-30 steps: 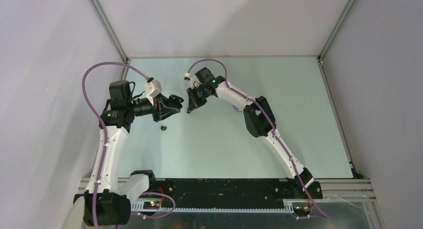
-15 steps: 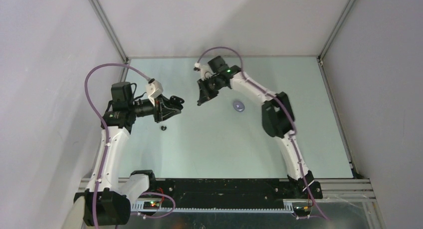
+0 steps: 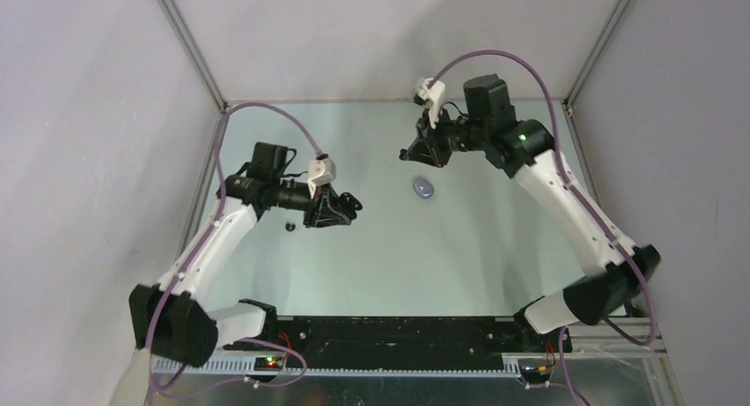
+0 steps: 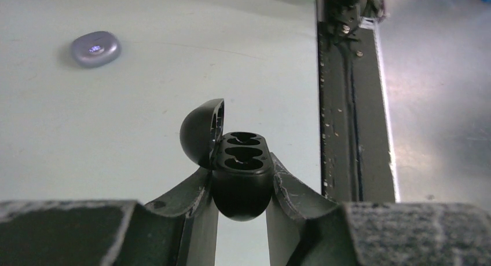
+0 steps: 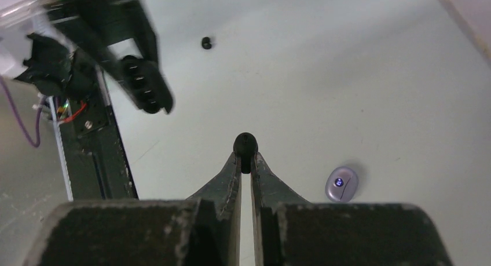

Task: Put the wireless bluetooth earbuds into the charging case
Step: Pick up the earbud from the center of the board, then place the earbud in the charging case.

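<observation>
My left gripper (image 3: 348,206) is shut on a glossy black charging case (image 4: 242,185), held above the table. The case's lid (image 4: 200,130) is swung open to the left, and both of its sockets are empty. My right gripper (image 3: 409,154) is raised at the back of the table, shut on one tiny black earbud (image 5: 245,143) at its fingertips. A second black earbud (image 3: 288,226) lies on the table below the left arm; it also shows in the right wrist view (image 5: 206,43). The two grippers are well apart. No purple earbuds are in view.
A pale purple rounded pod (image 3: 424,188) with a small blue light lies shut on the table between the grippers; it also shows in the left wrist view (image 4: 95,48) and the right wrist view (image 5: 341,183). White enclosure walls stand on three sides, and a black rail (image 3: 398,331) runs along the near edge.
My right arm has swung right and back with the black earbud, away from the left gripper. My left arm has moved down and right with the open case.
</observation>
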